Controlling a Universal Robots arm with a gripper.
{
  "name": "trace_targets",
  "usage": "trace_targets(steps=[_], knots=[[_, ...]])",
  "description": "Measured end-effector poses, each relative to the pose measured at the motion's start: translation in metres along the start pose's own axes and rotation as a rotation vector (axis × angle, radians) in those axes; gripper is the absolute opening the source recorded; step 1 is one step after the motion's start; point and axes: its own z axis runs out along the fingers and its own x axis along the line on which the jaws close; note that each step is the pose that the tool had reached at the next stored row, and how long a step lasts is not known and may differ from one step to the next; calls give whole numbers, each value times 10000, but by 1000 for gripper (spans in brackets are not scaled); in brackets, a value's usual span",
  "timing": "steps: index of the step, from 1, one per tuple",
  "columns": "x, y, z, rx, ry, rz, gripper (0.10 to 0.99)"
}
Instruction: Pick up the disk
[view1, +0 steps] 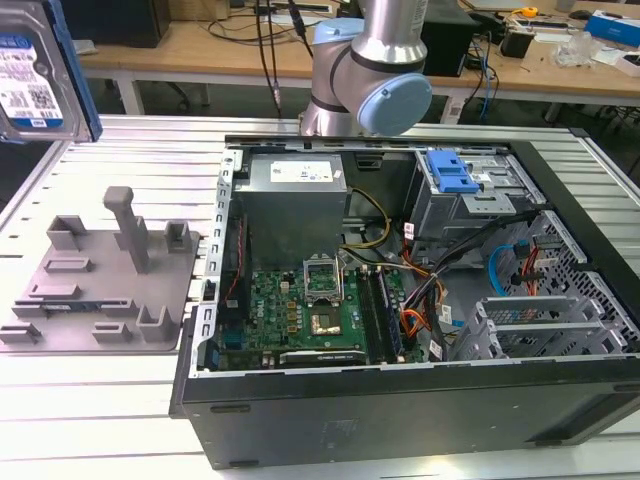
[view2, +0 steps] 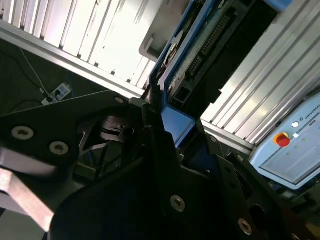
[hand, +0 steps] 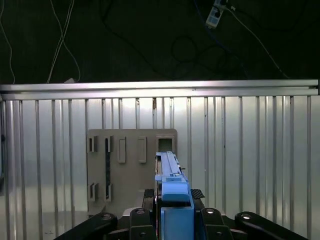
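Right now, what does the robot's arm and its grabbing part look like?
The arm is a polished silver tube with rounded joints capped in pale blue. In both wrist views the end effector is matte black, built of angular plates fastened with round silver screws.

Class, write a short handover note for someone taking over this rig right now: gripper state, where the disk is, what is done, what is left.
Gripper: jaws shut on the disk, gripping it by its blue-railed edge, as both wrist views show.
Disk: held up in the air at the exterior view's upper left, above the slatted table, label facing the camera. In the first wrist view it hangs over the grey fixture, apart from it.
PC case: open, on the table at the exterior view's right.
Done: disk is picked up and clear of the table.
Left: nothing of the pick-up itself.
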Motion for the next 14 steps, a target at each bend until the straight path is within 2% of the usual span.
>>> trace_targets(steps=[14], knots=[[1,0,-6,0,15,0,369]])
